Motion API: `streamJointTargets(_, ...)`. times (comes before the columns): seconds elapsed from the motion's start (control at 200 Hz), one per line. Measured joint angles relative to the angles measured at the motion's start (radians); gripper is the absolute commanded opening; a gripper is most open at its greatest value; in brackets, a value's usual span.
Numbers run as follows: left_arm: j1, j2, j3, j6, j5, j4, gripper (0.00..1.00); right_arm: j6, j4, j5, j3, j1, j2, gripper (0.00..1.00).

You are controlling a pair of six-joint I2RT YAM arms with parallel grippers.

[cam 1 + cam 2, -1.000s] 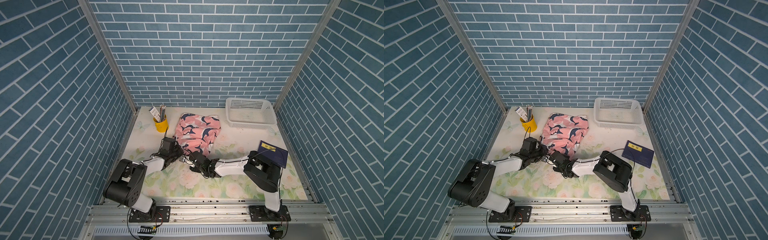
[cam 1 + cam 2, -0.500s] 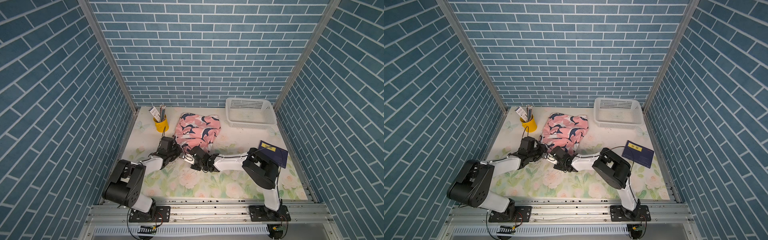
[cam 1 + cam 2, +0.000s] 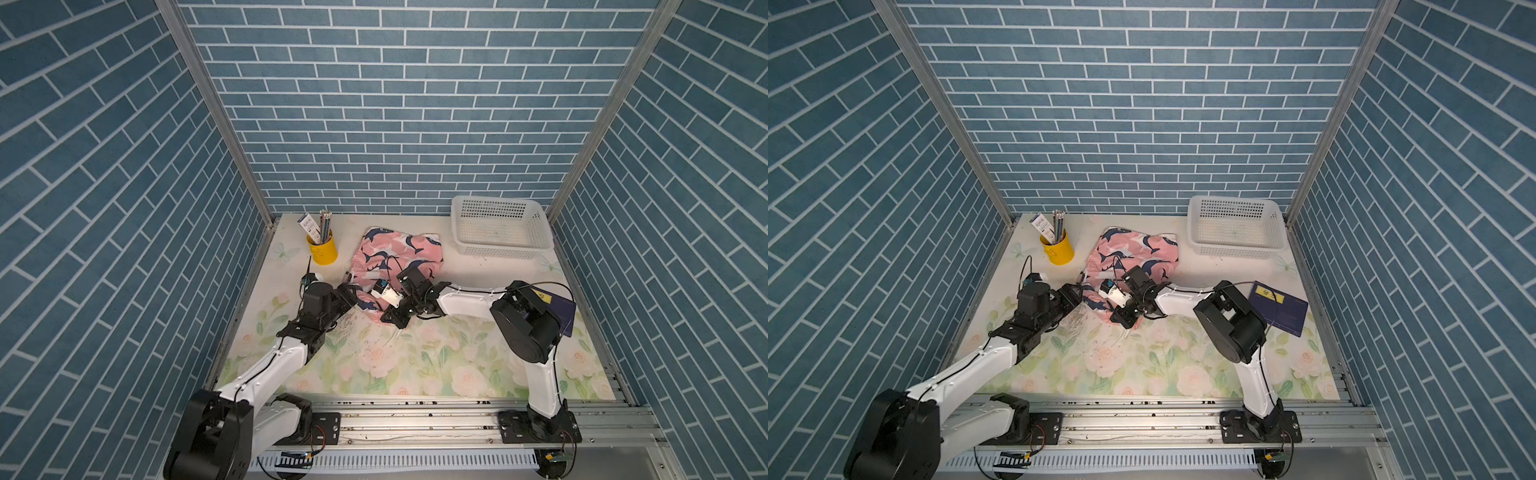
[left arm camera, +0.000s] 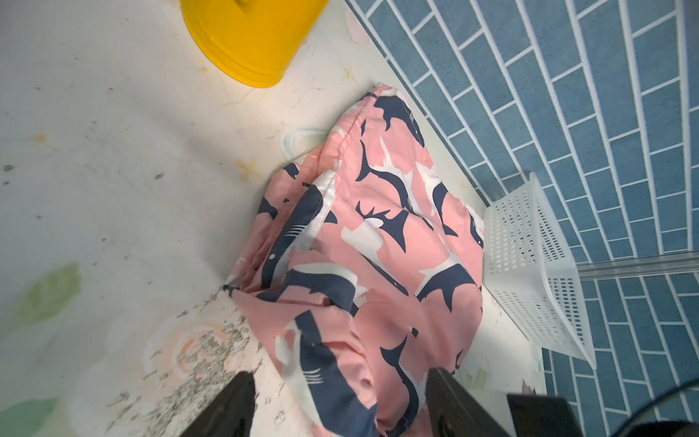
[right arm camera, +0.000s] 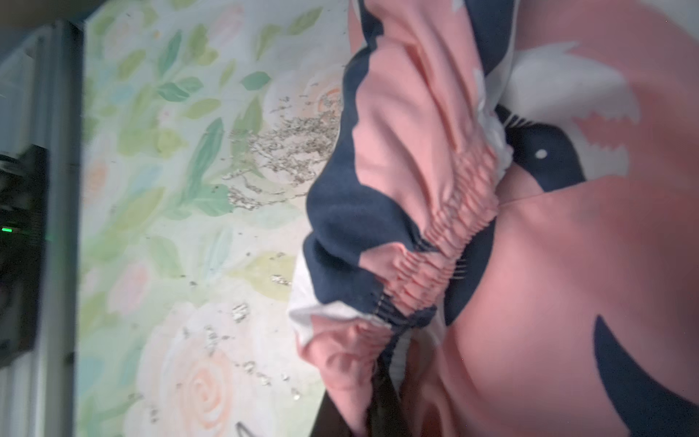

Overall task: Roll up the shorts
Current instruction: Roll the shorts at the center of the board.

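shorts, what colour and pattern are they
Pink shorts printed with navy-and-white sharks, clearest in the left wrist view.

Pink shark-print shorts (image 3: 399,251) on floral mat (image 3: 374,365), near waistband end bunched, perhaps partly rolled.

Left gripper (image 4: 342,382) stood wide at the pink shark-print shorts (image 4: 382,242).
Its two black fingers (image 4: 230,408) were spread well apart with a rumpled fold of the shorts between them. One finger was clear of the cloth, above the flowered bench (image 4: 94,151) beside a scuffed grey patch (image 4: 204,355). The shorts reached nearly to the bench's back edge under the blue tiled wall (image 4: 567,94). A yellow cup (image 4: 246,34) stood apart from them, and a white mesh basket (image 4: 529,272) sat just beside them by the back corner.
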Motion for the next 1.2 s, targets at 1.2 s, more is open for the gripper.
streamJointTargets(1.2, 0.000, 0.516, -0.100, -0.064, 0.111, 0.682, 0.71, 0.492, 0.291, -0.436, -0.069, -0.125, 0.112, 0.00)
